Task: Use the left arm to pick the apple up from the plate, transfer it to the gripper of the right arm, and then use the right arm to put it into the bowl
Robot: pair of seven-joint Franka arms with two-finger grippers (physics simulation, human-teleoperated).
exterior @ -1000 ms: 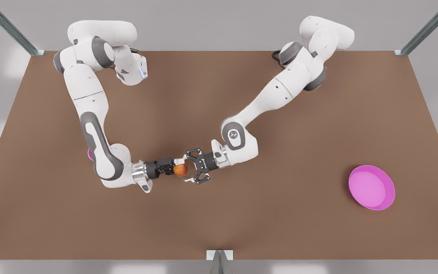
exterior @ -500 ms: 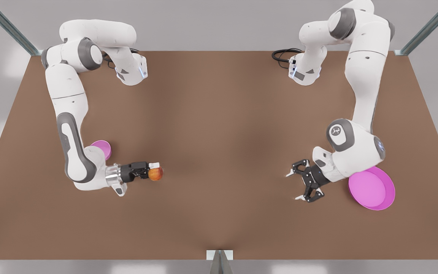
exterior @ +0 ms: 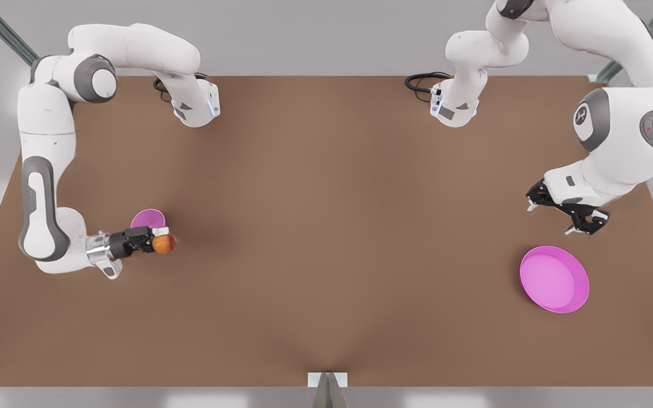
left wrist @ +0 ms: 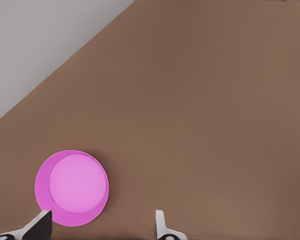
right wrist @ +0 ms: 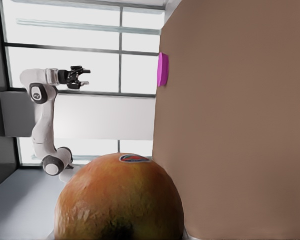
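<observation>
The right gripper is clamping its jaws on the apple beside the bowl; the left gripper (jaws wide) is hovering near the plate at the counter edge.

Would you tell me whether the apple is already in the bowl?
Not yet. The apple is shut in the right pincer, beside the bowl. The left pincer waits open, off beyond the plate.
</observation>
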